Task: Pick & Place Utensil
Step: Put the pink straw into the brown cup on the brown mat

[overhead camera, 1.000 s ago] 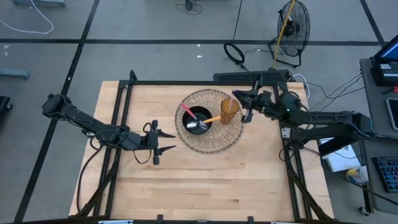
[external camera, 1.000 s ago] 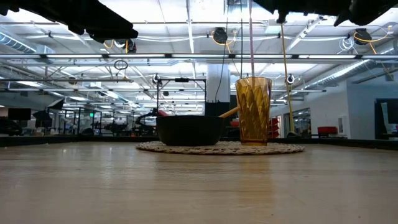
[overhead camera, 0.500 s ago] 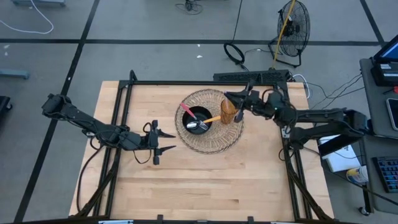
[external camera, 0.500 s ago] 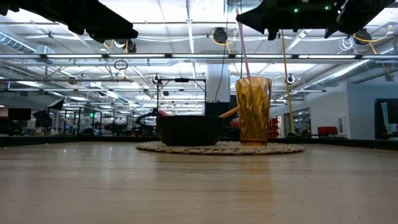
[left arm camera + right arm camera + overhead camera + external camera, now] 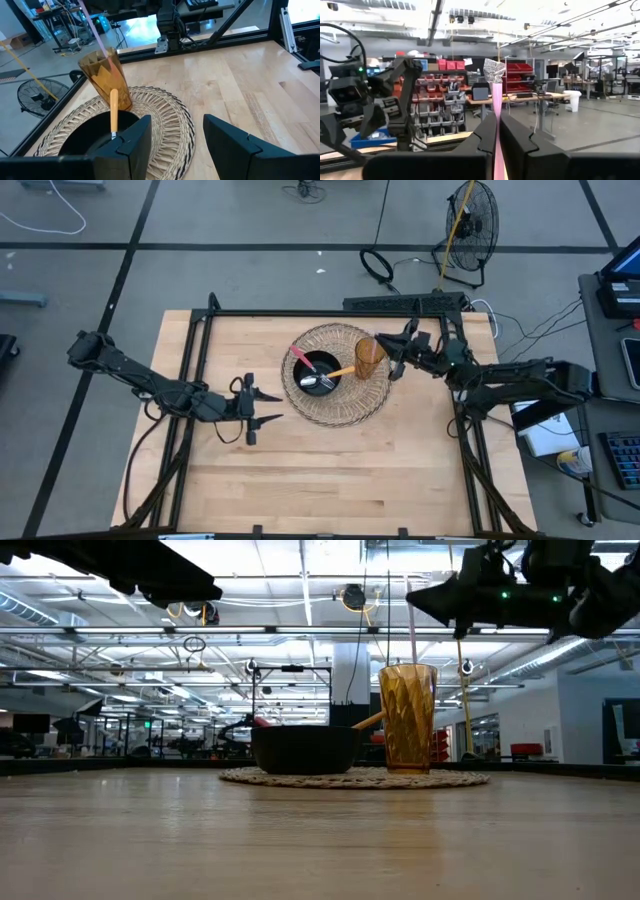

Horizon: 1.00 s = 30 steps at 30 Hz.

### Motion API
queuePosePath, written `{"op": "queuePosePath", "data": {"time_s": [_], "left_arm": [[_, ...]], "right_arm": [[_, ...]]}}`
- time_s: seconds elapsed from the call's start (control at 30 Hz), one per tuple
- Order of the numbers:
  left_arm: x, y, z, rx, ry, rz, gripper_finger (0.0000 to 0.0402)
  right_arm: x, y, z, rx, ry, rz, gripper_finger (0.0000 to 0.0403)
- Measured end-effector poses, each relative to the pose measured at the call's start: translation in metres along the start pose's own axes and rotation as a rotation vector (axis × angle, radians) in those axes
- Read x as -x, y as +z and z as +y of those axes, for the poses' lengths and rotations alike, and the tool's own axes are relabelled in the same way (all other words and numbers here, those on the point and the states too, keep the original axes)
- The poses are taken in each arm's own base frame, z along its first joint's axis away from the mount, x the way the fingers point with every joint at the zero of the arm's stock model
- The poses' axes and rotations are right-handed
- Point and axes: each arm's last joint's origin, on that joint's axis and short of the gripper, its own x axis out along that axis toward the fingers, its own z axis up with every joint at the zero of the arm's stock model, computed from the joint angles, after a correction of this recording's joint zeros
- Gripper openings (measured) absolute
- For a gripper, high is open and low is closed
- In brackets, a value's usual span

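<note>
Right gripper (image 5: 397,350) is clamped on the pink straw (image 5: 498,130), held upright in the amber cup (image 5: 370,357) on the mat (image 5: 335,402). Pick judged done; placing remains. Left gripper (image 5: 268,407) waits half open, well apart.

Robotics lab or workshop, open-plan. Evidence: wooden workbench (image 5: 330,470) in a black metal frame; concrete floor with a standing fan (image 5: 470,220) and loose cables; red parts bins (image 5: 520,75) on shelving; exposed ceiling pipes and strip lights (image 5: 300,630).
</note>
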Motion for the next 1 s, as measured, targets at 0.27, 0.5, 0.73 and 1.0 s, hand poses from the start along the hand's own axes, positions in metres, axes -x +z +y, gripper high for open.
{"op": "queuePosePath", "data": {"time_s": [0.27,0.5,0.73,1.0], "left_arm": [[0.000,0.004,0.000,-0.005,0.003,-0.038,0.0186],[0.000,0.005,0.000,-0.004,0.004,-0.045,0.0186],[0.000,0.005,0.000,0.001,0.004,-0.045,0.0186],[0.000,0.005,0.000,0.001,0.004,-0.044,0.0186]], "right_arm": [[0.012,-0.014,-0.006,-0.014,0.000,0.042,0.0011],[0.015,-0.018,-0.006,-0.016,-0.001,0.058,0.0011],[0.015,-0.017,-0.005,-0.022,-0.001,0.057,0.0017],[0.015,-0.017,-0.005,-0.020,-0.001,0.057,0.0041]]}}
